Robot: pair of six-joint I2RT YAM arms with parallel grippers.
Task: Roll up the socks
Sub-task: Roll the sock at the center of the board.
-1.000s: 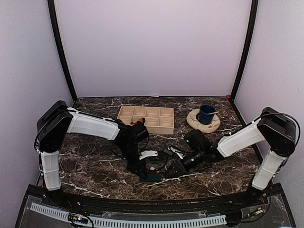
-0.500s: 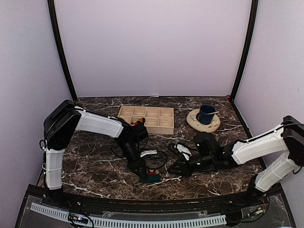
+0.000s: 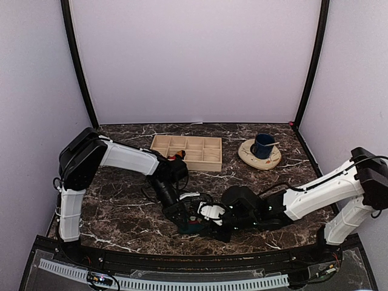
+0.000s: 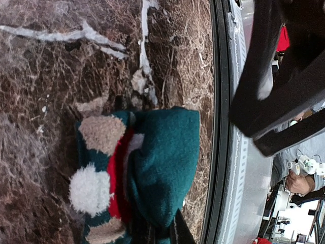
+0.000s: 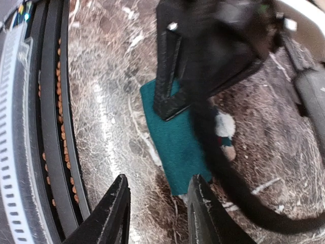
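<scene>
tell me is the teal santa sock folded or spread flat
Folded: the teal sock is doubled over itself with a rounded fold, one end pinched in the left gripper.

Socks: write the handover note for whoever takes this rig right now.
Left gripper: shut on the teal Santa sock, which lies on the table near the front edge.
Right gripper: open, empty, low beside that sock.
Black argyle sock: not made out in any view.
Done: the teal sock looks folded over on itself, not yet a finished roll.
Left: find the black sock, roll the pair.
</scene>
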